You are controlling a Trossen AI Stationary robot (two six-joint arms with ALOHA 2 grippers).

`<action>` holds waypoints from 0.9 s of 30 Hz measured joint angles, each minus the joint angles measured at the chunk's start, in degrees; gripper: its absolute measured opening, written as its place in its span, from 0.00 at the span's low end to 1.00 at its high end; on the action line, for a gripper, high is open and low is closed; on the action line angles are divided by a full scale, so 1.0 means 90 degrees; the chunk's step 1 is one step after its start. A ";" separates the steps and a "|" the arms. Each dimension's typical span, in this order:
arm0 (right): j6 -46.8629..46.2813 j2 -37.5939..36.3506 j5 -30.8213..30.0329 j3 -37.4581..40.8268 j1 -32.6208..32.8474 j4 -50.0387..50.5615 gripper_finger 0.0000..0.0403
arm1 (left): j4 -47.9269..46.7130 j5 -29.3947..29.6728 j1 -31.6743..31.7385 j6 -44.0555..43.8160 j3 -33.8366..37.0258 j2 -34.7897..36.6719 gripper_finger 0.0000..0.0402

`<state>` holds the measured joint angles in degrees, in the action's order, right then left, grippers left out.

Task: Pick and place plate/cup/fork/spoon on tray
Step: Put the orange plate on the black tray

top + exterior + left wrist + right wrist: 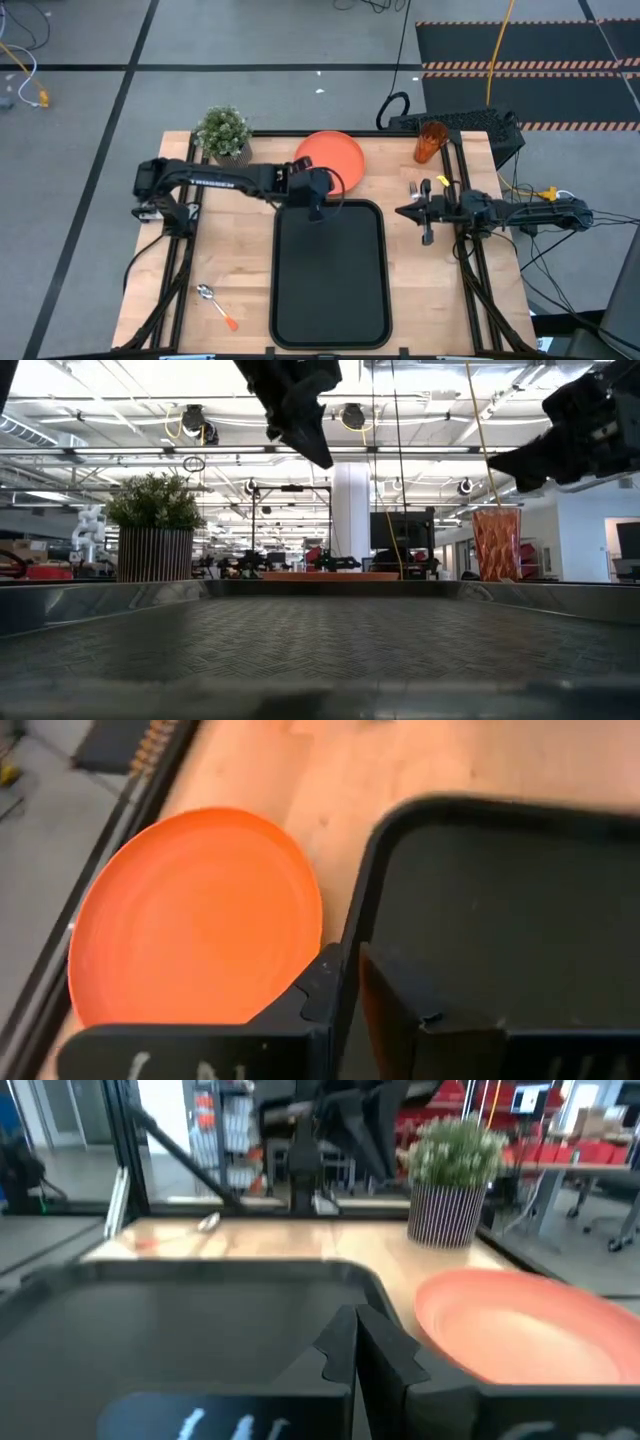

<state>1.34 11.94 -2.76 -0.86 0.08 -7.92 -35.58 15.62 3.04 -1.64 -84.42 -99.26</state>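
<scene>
The wooden table (230, 270) carries the black tray (330, 275), whose interior is bare. The orange plate (332, 156) lies just beyond the tray's far rim, partly hidden by the left gripper (316, 207). That gripper hangs over the far rim, fingers slightly parted, gripping nothing. The right gripper (412, 212) waits beside the tray, clenched and empty. The cup (431, 142) stands at the far right; the spoon (216, 305) lies near left. The fork is hard to make out.

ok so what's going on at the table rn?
Tableware is meant to go onto the black tray, which holds nothing yet. The left gripper hangs over the tray's far edge beside the orange plate, holding nothing. The right gripper waits right of the tray, jaws shut and empty. The cup, fork and spoon are on the table.
</scene>
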 joint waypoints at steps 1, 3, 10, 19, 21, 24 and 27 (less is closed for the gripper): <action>0.0006 -0.0002 0.0000 0.0000 0.0000 0.0056 0.00 | -0.0054 -0.0123 0.0107 0.0171 -0.0002 0.0000 0.13; -0.0005 -0.0002 0.0000 0.0000 0.0002 0.0050 0.00 | -0.0192 -0.0210 0.0333 0.0295 -0.0008 0.0001 0.19; -0.0069 -0.0004 0.0000 0.0000 0.0000 -0.0198 0.00 | -0.0648 -0.0529 0.0988 0.0345 -0.0014 -0.0099 0.46; -0.0043 0.0005 -0.0007 0.0000 0.0001 -0.0190 0.00 | -0.0849 -0.0901 0.1358 0.1108 -0.0006 -0.0925 0.66; -0.0034 0.0034 -0.0010 0.0000 -0.0001 -0.0197 0.00 | -0.0889 -0.0899 0.1358 0.1525 -0.0006 -0.1084 0.67; -0.0026 0.0059 -0.0012 0.0000 0.0001 -0.0169 0.00 | -0.0869 -0.0872 0.1358 0.2085 -0.0006 -0.1255 0.66; -0.0025 0.0071 -0.0012 0.0000 0.0000 -0.0076 0.00 | -0.0875 -0.0850 0.1358 0.2441 -0.0004 -0.1361 0.63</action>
<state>1.11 12.58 -2.88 -0.86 0.09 -8.61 -43.45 7.97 15.27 20.33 -84.45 -111.51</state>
